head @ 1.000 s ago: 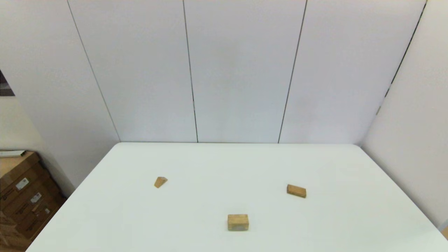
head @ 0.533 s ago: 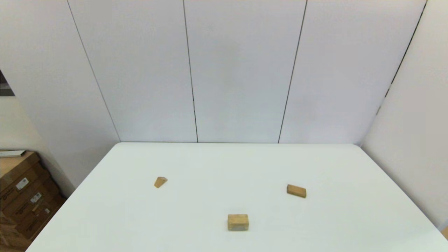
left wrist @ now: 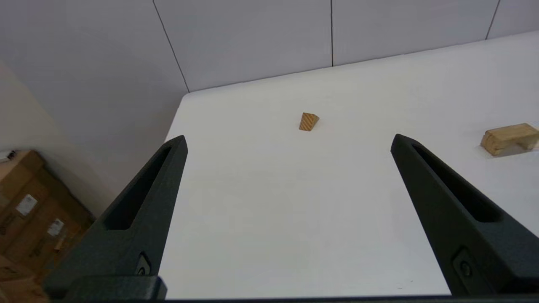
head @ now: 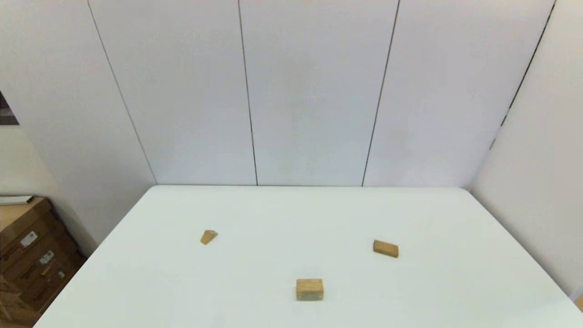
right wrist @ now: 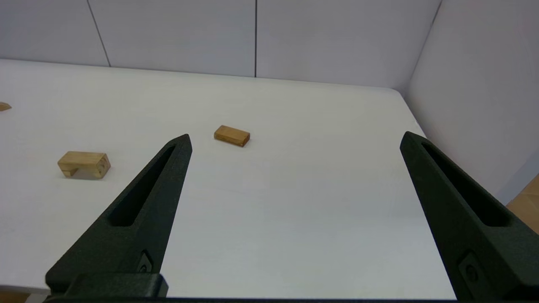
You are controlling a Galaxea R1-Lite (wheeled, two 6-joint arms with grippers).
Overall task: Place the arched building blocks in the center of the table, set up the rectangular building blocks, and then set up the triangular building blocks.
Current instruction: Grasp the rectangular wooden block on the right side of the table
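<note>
Blocks lie untouched on the white table: the arched block near the front edge, the flat rectangular slab toward the right edge, the small triangular wedge toward the left edge. Both the left gripper and right gripper hang spread wide and empty by the front edge. No step looks begun; carrying the grained, hollow-sided arch to the centre likely comes first.
</note>
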